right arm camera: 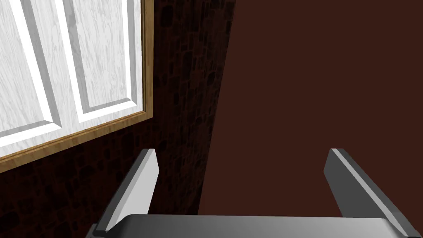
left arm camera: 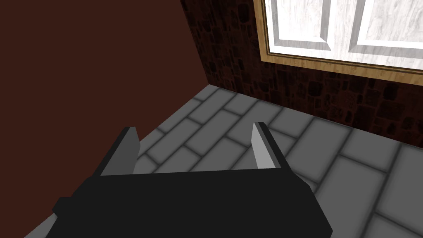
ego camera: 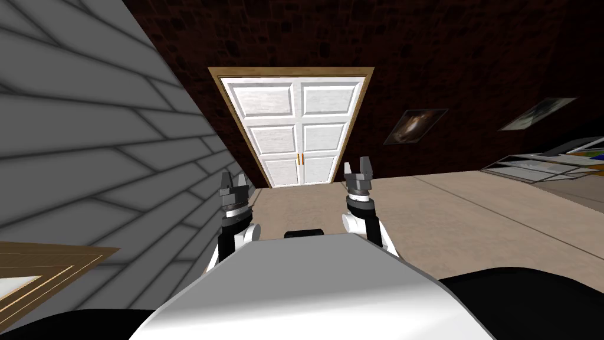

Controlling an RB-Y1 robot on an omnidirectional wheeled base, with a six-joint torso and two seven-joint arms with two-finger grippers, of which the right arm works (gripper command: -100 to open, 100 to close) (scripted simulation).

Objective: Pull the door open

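A white panelled double door point(ego camera: 298, 127) in a light wood frame stands straight ahead in a dark stone wall, with two small orange handles point(ego camera: 300, 159) at its middle seam. It looks shut. My left gripper point(ego camera: 233, 182) and right gripper point(ego camera: 365, 164) are raised in front of me, well short of the door, both open and holding nothing. In the left wrist view the left gripper point(left arm camera: 196, 140) points past a corner of the door frame point(left arm camera: 330, 64). Beyond the right gripper point(right arm camera: 243, 165), the right wrist view catches the door's panels point(right arm camera: 82, 62).
A grey tiled wall point(ego camera: 88, 136) runs close along my left side. Two pictures point(ego camera: 414, 126) hang on the dark wall right of the door. A low shelf with flat items point(ego camera: 548, 165) is at the far right. Beige floor point(ego camera: 460, 218) lies between me and the door.
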